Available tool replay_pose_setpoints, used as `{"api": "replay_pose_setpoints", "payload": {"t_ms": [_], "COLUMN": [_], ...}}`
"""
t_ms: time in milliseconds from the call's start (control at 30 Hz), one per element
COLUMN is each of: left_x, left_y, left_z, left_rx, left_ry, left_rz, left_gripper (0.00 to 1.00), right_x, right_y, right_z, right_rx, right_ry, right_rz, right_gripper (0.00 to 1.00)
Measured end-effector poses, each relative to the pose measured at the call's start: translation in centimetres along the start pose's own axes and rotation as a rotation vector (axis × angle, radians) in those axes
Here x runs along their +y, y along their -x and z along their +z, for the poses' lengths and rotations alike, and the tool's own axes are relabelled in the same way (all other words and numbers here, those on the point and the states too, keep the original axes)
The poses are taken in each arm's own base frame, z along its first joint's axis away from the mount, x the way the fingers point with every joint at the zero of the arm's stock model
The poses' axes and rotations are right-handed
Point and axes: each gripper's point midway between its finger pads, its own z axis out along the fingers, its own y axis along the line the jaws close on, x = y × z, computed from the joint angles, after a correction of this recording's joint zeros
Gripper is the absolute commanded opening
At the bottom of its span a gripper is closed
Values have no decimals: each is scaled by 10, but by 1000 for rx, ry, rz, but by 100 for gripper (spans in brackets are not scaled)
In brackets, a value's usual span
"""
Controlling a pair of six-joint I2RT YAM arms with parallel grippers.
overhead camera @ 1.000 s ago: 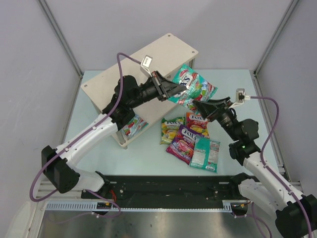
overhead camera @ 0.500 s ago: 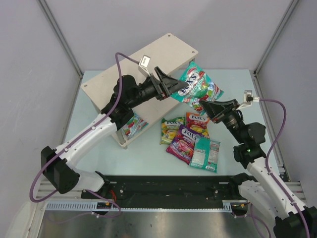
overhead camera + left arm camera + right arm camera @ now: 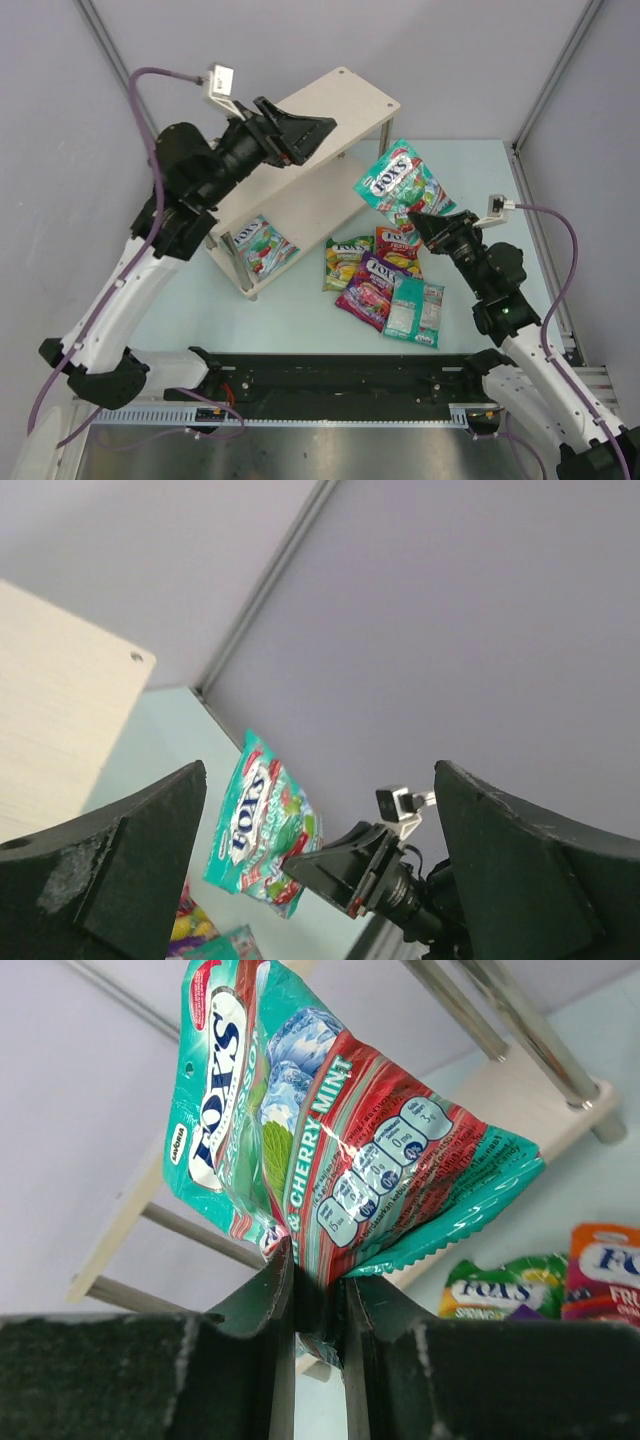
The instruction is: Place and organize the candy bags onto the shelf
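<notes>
The left gripper (image 3: 318, 140) is raised above the far-left part of the shelf (image 3: 345, 100), fingers spread wide with nothing between them. In the left wrist view, of this gripper only the two dark finger bodies are seen; their bases are cut off by the lower edge. On the lower tier a lower-tier bag (image 3: 262, 243) lies flat, its far end hidden under the top board (image 3: 290, 190).

To the right of the shelf, four bags lie overlapped on the table (image 3: 290, 300): the green-yellow bag (image 3: 345, 262), the red-orange bag (image 3: 398, 243), the purple bag (image 3: 370, 287) and the flat teal bag (image 3: 414, 310). The near part of the red-orange bag is covered by the purple bag, and the right edge of the purple bag is covered by the flat teal bag.

Above the far side of this pile, clear of the table and just right of the shelf's right end, the held teal bag (image 3: 400, 180) is carried upright and tilted. The right gripper (image 3: 418, 222) is clamped on its lower edge – the pinched strip is hidden between the fingers, as the right wrist view confirms.

Compared with one second ago, the held teal bag has been released by the left gripper, which was closed on its left end, and that arm has been withdrawn up and to the left. The bag is now supported by the right gripper alone, and more of the lower-tier bag is exposed.
</notes>
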Motion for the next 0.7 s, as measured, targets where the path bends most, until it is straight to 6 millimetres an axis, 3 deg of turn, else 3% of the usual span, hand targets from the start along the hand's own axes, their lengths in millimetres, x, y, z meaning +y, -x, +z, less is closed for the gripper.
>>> {"api": "replay_pose_setpoints", "payload": {"t_ms": [167, 333, 467, 700], "left_x": [-14, 4, 14, 22], "left_y": [31, 25, 21, 23], "left_z": [-24, -40, -54, -80], "left_rx": [-49, -4, 29, 38], "left_ry": [15, 101, 148, 202], "left_rz": [150, 255, 310, 388], "left_gripper": [100, 100, 100, 100], "right_x": [-24, -46, -64, -51], "right_y": [-33, -88, -117, -162], "right_z": [11, 26, 35, 79], "right_rx": [66, 189, 220, 198], "right_ry": [-125, -250, -338, -360], "right_rz": [9, -18, -29, -28], "right_gripper": [0, 0, 0, 0]}}
